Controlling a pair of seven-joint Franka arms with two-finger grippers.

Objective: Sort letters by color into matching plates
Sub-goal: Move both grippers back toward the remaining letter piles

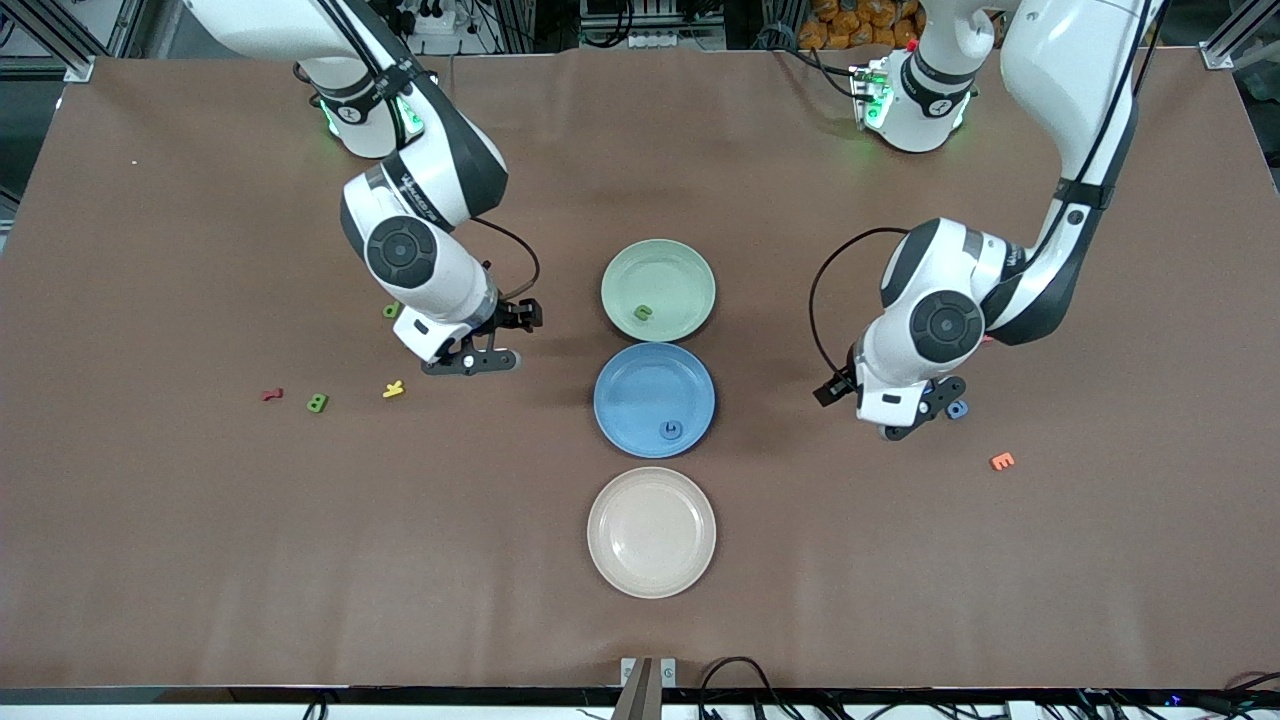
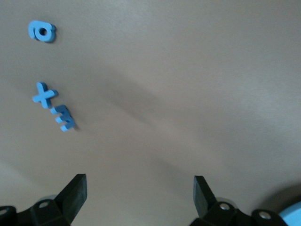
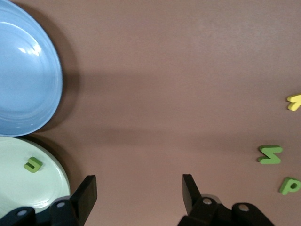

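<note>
Letters lie scattered beside both open hands, left [image 1: 925, 415] and right [image 1: 497, 340].

The desk [image 1: 200, 550] is covered in a matt brown, cloth-like sheet. The plates [image 1: 651, 546] appear glossy and smooth. White arm shells [image 1: 425, 260] are seen as glossy plastic.

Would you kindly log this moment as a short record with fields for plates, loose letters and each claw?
green plate: holds one green letter
blue plate: holds one blue letter
beige plate: no letter in it
loose letters, right arm's end: red, green, yellow
loose letters, left arm's end: orange, blue
right claw: open, over bare table beside the green plate
left claw: open, over bare table
</note>
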